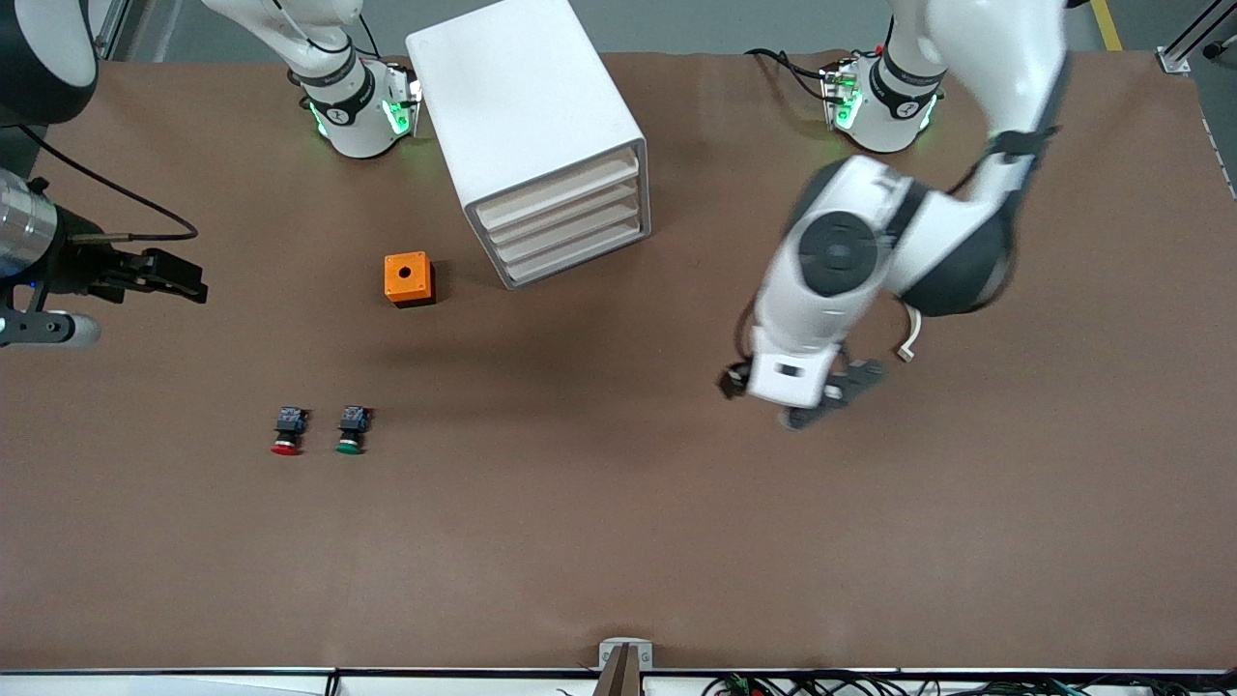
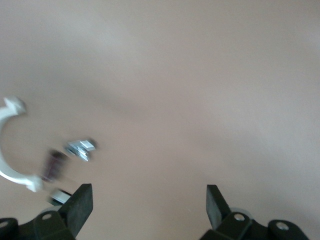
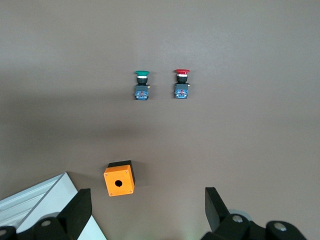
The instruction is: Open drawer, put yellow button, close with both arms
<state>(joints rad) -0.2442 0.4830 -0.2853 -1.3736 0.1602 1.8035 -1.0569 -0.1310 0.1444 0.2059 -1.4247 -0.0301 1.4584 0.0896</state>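
Both claws stand released with nothing between their fingers. Left gripper (image 1: pixel 821 401) hangs over brown table (image 1: pixel 618 541) toward the left arm's end; its wrist view shows both black fingers (image 2: pixel 80 205) spread wide, with a white curved piece and a few small parts at the left edge. Right gripper (image 1: pixel 169 275) hovers at the right arm's end of the table, its fingers (image 3: pixel 77 212) likewise parted.

White cabinet (image 1: pixel 536 135) sits between the 2 arm bases, its 4 shallow drawers facing the front camera. The top drawer (image 1: pixel 556 188) is shut, flush with the 3 below it.

An orange box (image 1: pixel 409 278) with a round hole in its top face stands just beside the cabinet, toward the right arm's end. Nearer the front camera lie a red-capped button (image 1: pixel 288 431) and a green-capped button (image 1: pixel 352 430), side by side, slightly apart. I cannot see a yellow button in any view.
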